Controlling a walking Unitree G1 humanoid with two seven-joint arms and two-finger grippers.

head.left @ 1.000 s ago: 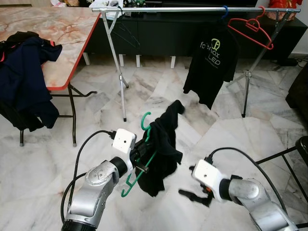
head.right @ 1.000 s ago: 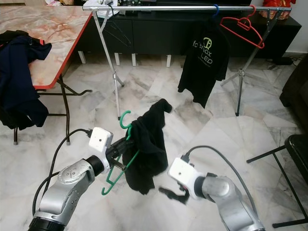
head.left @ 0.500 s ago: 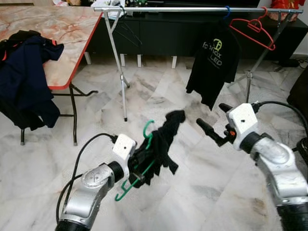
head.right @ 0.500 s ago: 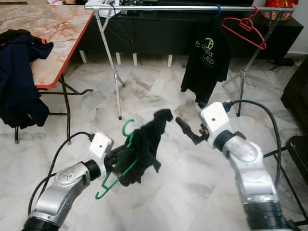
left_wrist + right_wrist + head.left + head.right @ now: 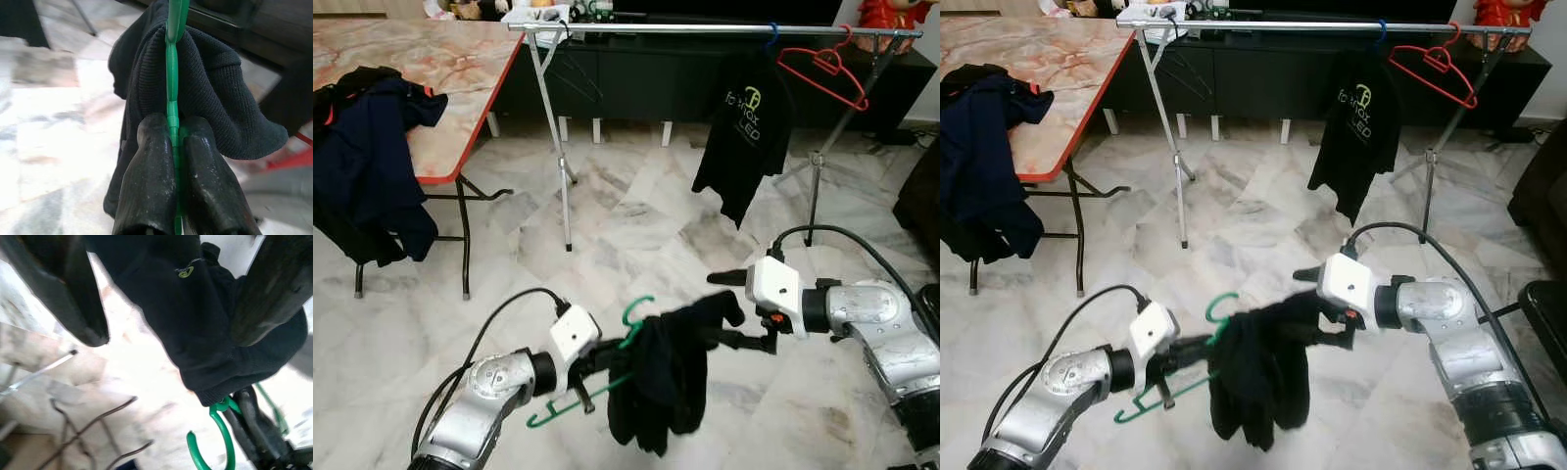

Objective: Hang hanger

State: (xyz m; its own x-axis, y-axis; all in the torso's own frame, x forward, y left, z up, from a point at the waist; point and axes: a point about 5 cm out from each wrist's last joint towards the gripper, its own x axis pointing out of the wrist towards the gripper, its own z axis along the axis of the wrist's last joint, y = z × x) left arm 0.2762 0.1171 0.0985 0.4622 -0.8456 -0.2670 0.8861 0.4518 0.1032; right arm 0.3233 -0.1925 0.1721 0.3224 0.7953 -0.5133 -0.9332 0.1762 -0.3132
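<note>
The marble floor (image 5: pixel 636 235) stretches to the clothes rail (image 5: pixel 705 29), where a black T-shirt (image 5: pixel 744 137) and a red hanger (image 5: pixel 822 73) hang; the counter (image 5: pixel 440 69) with dark clothes stands on the left. The black garment (image 5: pixel 671 377) now droops lower than half a second ago. The right hand (image 5: pixel 732 313), fingers spread, has risen to the garment's upper edge. The left hand (image 5: pixel 168 142) pinches the green hanger (image 5: pixel 631 333) low before the robot, well apart from the rail.

A home living room is seen: polished marble floor (image 5: pixel 636 211), marble-patterned folding table (image 5: pixel 440 69), silver clothes rail (image 5: pixel 705 28), long black low cabinet (image 5: pixel 646 78).
</note>
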